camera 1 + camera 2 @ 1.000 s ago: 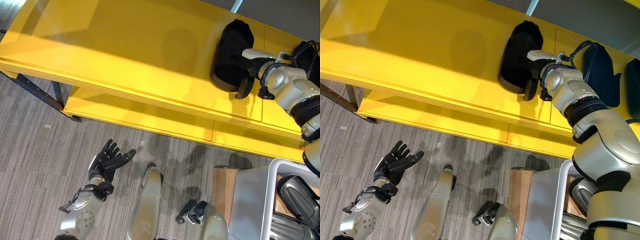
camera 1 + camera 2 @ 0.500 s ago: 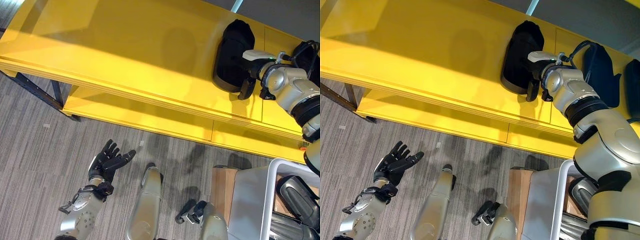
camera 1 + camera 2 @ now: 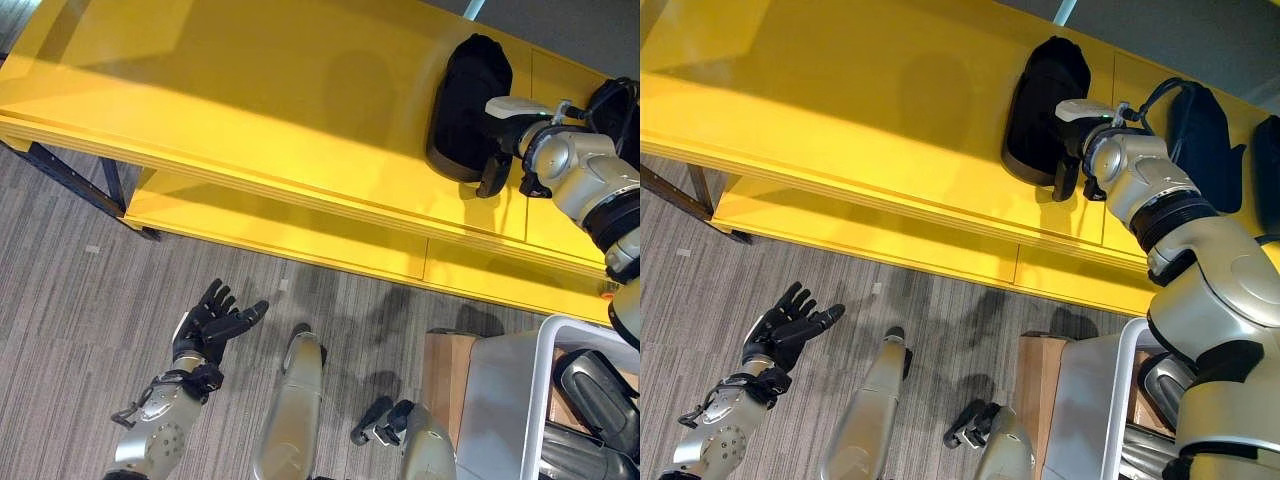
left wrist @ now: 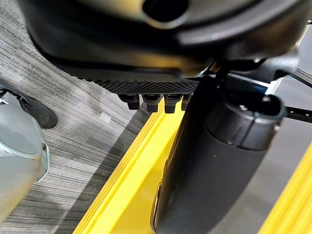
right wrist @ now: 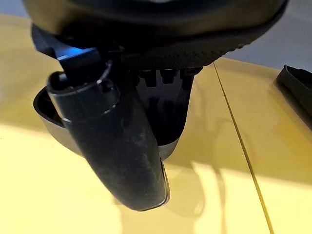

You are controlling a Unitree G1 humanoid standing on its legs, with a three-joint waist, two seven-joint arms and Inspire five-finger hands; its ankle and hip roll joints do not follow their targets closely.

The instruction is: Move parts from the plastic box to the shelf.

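Note:
A black hollow part [image 3: 460, 100] lies on the top board of the yellow shelf [image 3: 250, 90]. My right hand [image 3: 497, 150] is at its right rim. In the right wrist view the fingers [image 5: 165, 78] reach into the part's hollow [image 5: 170, 117] and the thumb [image 5: 122, 151] lies over the outside of its wall, but the hand is open. My left hand [image 3: 212, 322] hangs open with spread fingers over the floor at the lower left, holding nothing.
Two more black parts [image 3: 1200, 130] [image 3: 1267, 160] lie on the shelf to the right. The grey plastic box [image 3: 535, 400] stands at the lower right with dark parts [image 3: 595, 390] inside, a brown block [image 3: 443, 375] beside it. A lower shelf board [image 3: 280, 235] juts out below.
The view has shifted slightly. The left hand has sunk a little. The right hand stays at the black part on the shelf.

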